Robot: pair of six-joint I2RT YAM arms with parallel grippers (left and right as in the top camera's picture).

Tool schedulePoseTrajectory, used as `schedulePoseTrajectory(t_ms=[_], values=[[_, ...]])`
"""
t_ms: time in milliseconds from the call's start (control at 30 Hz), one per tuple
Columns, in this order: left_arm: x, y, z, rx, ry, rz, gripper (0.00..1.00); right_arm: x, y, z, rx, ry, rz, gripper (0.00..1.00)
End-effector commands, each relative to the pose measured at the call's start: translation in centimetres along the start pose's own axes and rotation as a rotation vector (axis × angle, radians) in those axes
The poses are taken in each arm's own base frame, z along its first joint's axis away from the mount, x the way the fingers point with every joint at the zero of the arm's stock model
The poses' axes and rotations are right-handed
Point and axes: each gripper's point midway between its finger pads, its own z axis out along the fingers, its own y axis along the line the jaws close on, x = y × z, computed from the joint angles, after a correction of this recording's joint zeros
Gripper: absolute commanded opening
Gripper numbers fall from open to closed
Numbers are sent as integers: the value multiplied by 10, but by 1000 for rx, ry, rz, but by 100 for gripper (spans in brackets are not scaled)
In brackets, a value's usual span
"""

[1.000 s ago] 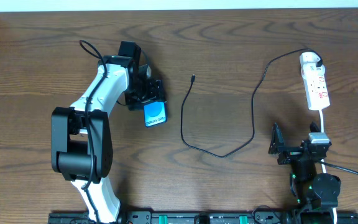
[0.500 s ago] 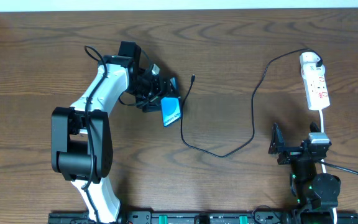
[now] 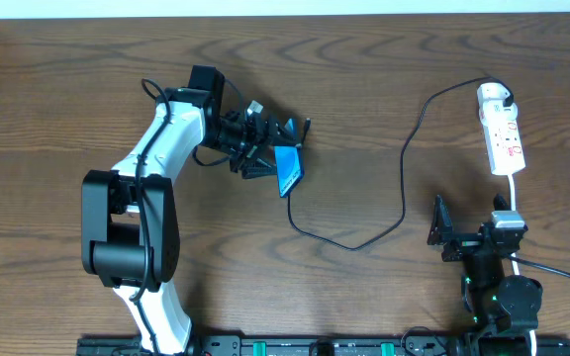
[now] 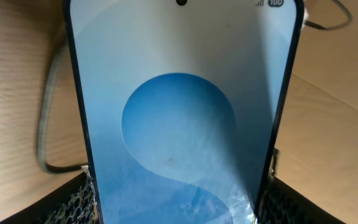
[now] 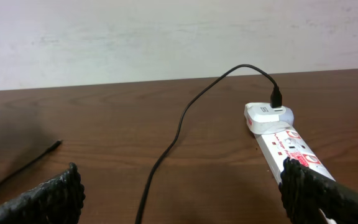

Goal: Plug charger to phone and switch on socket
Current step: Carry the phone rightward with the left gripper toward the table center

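Observation:
My left gripper [image 3: 265,150] is shut on the phone [image 3: 288,170], held tilted above the table near the centre. In the left wrist view the lit phone screen [image 4: 179,118] with its blue blob fills the frame between my fingers. The black charger cable [image 3: 349,240] curves across the table from its connector tip [image 3: 307,125], just right of the phone, to the white plug [image 3: 494,96] in the socket strip [image 3: 503,138] at the right. My right gripper [image 3: 446,229] is open and empty near the front right, with the cable [image 5: 166,155] and the socket [image 5: 284,144] ahead of it.
A white cord [image 3: 514,188] runs from the socket strip down toward the right arm's base. The table's far edge meets a pale wall [image 5: 166,37].
My left gripper has carried the phone to the right, toward the cable's connector tip, and turned it more on edge. The right arm has not moved.

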Motion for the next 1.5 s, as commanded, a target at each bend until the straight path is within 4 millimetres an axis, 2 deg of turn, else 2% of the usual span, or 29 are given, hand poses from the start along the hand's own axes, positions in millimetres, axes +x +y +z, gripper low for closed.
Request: schedulePoseTrajectory(t_ms=[0,367,600,1167,1467], values=[[15,-32,-8,142,60,16,70,1,2,0,-7,1,8,99],[17,-36,-9,160,78,-67,68,1,2,0,-7,1,8,99],[23,-45,-11,215,115,-70,68,1,2,0,-7,1,8,99],[24,-48,-12,225,135,-159,68,0,2,0,-8,0,9,99],[17,-53,-13,238,122,-182,68,0,3,0,-12,-1,14,99]])
